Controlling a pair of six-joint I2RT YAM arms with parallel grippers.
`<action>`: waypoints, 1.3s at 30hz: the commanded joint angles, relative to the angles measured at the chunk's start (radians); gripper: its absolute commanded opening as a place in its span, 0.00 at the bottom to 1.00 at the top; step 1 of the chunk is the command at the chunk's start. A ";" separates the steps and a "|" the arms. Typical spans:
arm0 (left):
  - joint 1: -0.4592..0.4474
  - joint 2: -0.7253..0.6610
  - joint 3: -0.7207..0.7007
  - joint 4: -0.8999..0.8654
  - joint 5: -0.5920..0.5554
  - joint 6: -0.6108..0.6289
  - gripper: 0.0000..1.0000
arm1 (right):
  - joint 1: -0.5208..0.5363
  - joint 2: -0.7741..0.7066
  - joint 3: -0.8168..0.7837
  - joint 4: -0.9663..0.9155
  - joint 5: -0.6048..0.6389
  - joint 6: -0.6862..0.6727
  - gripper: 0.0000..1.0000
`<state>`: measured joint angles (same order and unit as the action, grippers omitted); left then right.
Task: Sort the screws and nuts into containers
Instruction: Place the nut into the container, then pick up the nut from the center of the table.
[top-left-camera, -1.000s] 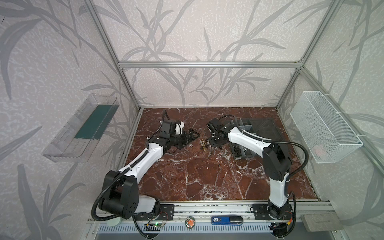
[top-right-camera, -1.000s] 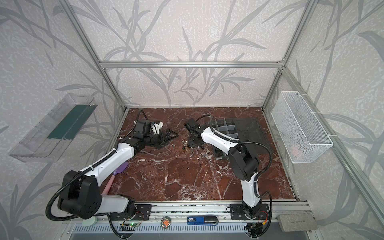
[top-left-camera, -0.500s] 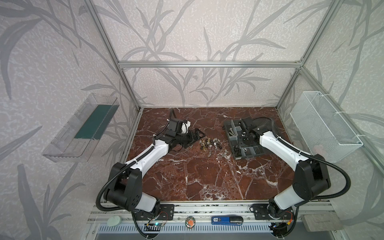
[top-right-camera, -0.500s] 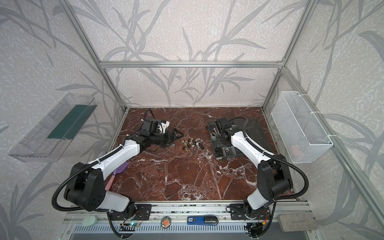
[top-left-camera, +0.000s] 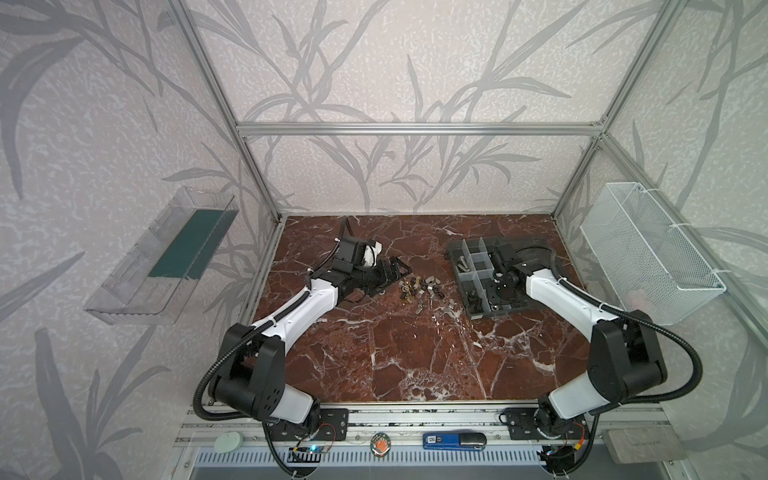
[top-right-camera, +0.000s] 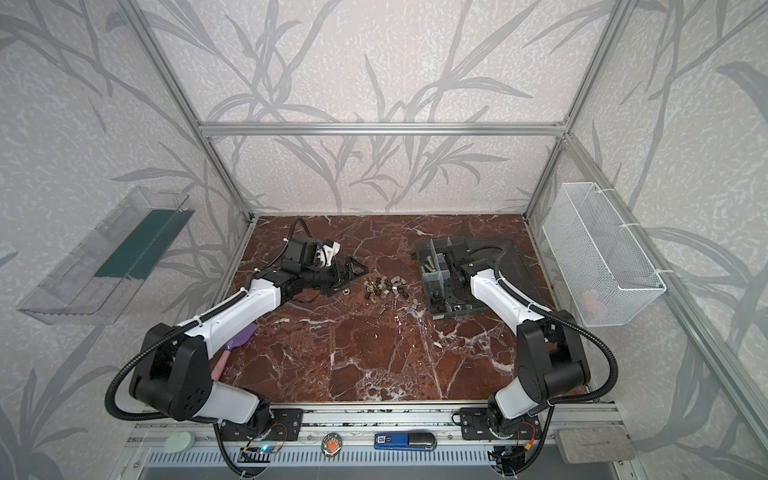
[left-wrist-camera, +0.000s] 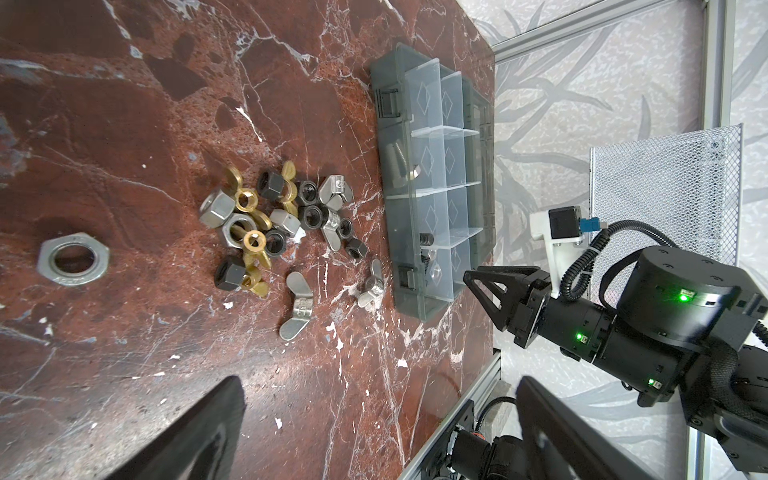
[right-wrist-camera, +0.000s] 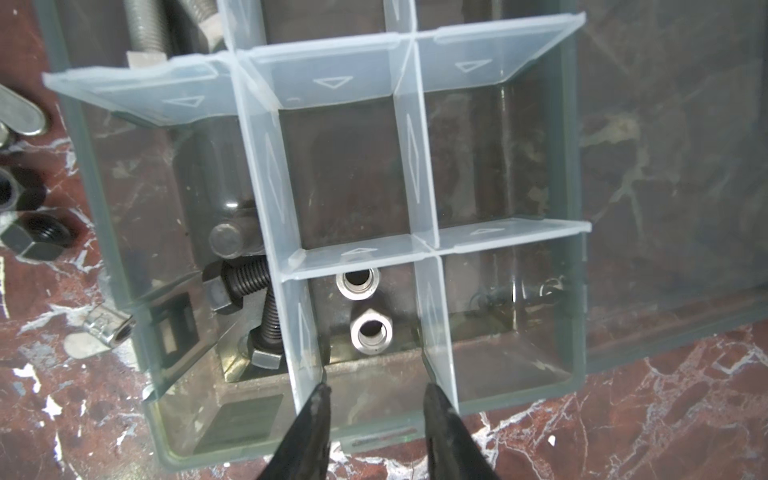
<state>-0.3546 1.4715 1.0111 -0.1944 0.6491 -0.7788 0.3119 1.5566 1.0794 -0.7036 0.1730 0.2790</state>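
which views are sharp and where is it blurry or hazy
Left wrist view: the loose nuts are crisp, the left gripper fingers dark and blurred. Right wrist view: two silver nuts sharp, the near dividers soft and hazy. Both top views: even light, that pile too small to resolve.

The right end effector (right-wrist-camera: 376, 388) has left the loose pile of screws and nuts (top-left-camera: 417, 286) in the middle and swung right, over the organizer box (top-left-camera: 457, 251). Its jaws are now parted. The left end effector (top-left-camera: 390, 272) has edged right, nearer the pile.
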 joint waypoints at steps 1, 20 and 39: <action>-0.006 -0.002 0.034 -0.007 -0.003 0.006 1.00 | 0.001 0.002 0.010 -0.005 -0.001 -0.009 0.42; 0.076 -0.077 -0.023 0.000 0.017 -0.036 1.00 | 0.264 0.135 0.356 0.009 -0.060 0.002 0.60; 0.250 -0.164 -0.199 0.073 0.103 -0.114 1.00 | 0.442 0.678 0.852 -0.031 -0.151 0.045 0.58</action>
<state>-0.1257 1.3338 0.8349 -0.1616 0.7132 -0.8600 0.7361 2.1910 1.8847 -0.6895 0.0414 0.3012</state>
